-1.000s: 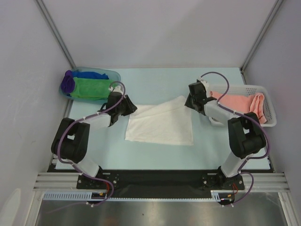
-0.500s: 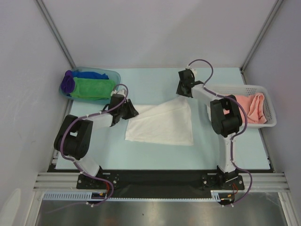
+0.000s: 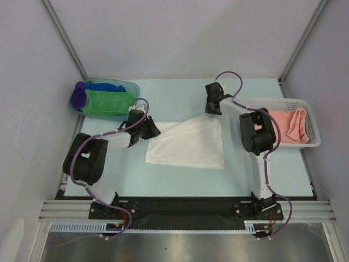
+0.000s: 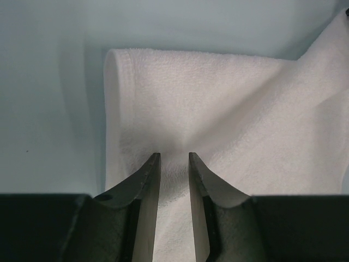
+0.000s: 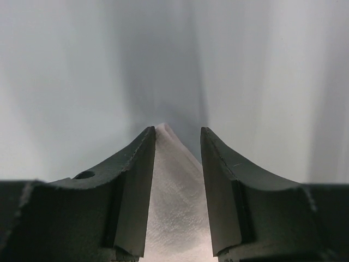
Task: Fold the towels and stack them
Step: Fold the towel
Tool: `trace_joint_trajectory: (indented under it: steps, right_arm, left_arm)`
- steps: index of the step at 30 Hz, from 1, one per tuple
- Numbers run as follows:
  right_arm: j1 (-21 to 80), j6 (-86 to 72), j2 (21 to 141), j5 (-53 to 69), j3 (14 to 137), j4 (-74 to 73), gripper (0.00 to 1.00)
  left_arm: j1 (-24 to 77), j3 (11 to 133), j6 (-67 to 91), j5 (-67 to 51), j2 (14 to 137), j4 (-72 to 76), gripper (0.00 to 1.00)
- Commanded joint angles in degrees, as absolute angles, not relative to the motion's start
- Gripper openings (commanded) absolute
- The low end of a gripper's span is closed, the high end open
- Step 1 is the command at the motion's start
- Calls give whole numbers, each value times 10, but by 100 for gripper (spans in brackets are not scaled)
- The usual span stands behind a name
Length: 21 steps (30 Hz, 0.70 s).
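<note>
Right end effector (image 3: 213, 109) swung toward upper centre, spread astride white towel (image 3: 188, 144) corner; left end effector (image 3: 154, 131) we cannot tell. Shallow bite risks slip.

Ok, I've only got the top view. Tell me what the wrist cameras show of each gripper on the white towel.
Observer: In the right wrist view the right gripper has its jaws apart. The white towel comes to a pointed corner between them, with a gap between that tip and one finger.
Operator: Now the left one.
Observer: The left gripper shows only a narrow gap, set just inside the towel's hemmed edge. Creases in the cloth run toward that gap, but I cannot tell whether it pinches the cloth.
</note>
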<state>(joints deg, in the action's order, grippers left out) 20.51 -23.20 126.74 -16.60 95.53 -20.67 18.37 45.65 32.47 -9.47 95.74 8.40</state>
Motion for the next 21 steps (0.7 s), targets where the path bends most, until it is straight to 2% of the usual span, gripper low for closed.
trace_joint_trajectory:
  steps: [1,9,11,14,17,21]
  right_arm:
    - [206,-211,1281,-169,974,-187,44]
    - [204,-212,1292,-127,969,-156,41]
    - [205,-214,1289,-124,963,-150,34]
    - [205,-212,1282,-130,953,-144,14]
    - [204,-209,1260,-134,929,-122,5]
    - [204,-207,1204,-136,875,-70,2]
  left_arm:
    - [187,452,310,-105,962,95,32]
    - [188,447,308,-103,960,91,32]
    - [187,447,308,-102,959,91,32]
    - [188,448,307,-102,957,90,32]
    - [188,448,308,-103,958,91,31]
    - [187,447,308,-103,962,91,31]
